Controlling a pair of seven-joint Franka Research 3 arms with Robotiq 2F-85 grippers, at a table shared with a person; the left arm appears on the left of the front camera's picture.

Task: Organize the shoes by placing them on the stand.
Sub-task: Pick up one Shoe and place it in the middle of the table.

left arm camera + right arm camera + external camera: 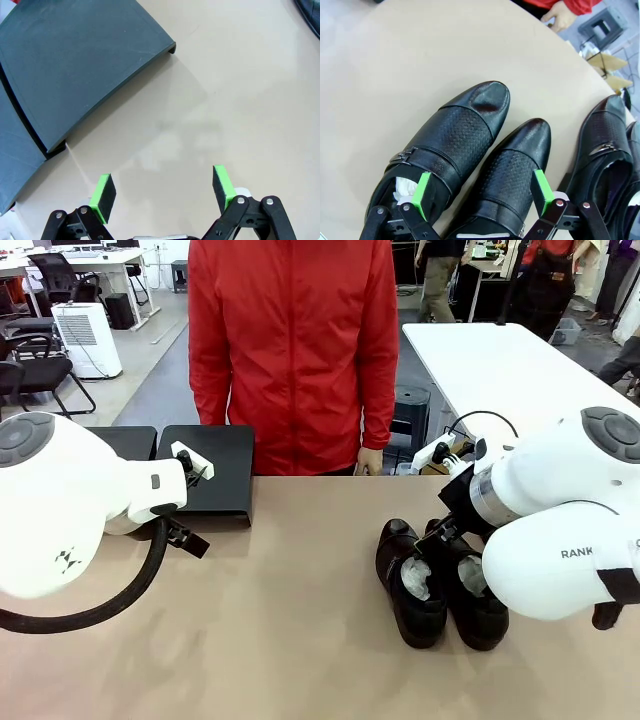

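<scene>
Two glossy black shoes [410, 580] [472, 592] stuffed with white paper stand side by side on the table at the right, toes toward the person. In the right wrist view my right gripper [482, 194] is open just above this pair: one green pad [422, 195] is over the left shoe [455, 140], the other [542, 192] beside the second shoe [512, 172]. Two more shoes [602, 150] lie further right. The black stand [205, 475] sits at the far left. My left gripper [163, 189] hangs open over bare table beside the stand's platform [75, 65].
A person in a red jacket [295, 350] stands at the far edge, one hand [372, 460] at the table's rim. The stand's second platform [15, 150] adjoins the first. Bare tan tabletop [300, 640] lies between stand and shoes. My right arm's white body [560, 530] covers the table's right side.
</scene>
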